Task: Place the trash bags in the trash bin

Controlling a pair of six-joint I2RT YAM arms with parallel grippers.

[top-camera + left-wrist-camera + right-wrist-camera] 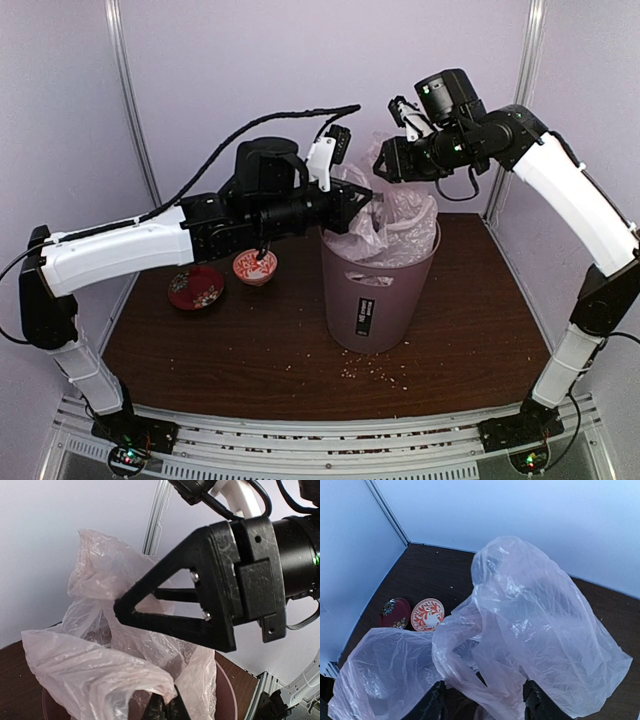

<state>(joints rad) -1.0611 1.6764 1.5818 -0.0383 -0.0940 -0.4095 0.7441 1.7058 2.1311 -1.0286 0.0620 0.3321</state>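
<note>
Pink-white crinkly plastic all around both claws. Left claw (362, 203): clenched tight, pinching a fold of the bag (400, 225) at its fingertips (159, 707), right at the rim of the bin (385, 290). Right claw (385, 165): released, fingers (436, 702) well apart, a puffed lobe of the bag bulging up between and ahead of them; cannot tell whether the film touches the pads. Right claw just above and to the right of the left one, tips close together over the bin mouth.

Below both claws, lower part of the bag down inside the bin, upper part billowing over the rim and up past the right claw. Bin upright on the dark wooden table (250, 340), black label facing the arm bases.

Well off to the left of the left claw, beneath its arm, red bowl (196, 287) and patterned bowl (255, 267) side by side. Scattered crumbs (375, 372) on the table at the foot of the bin, near side.
</note>
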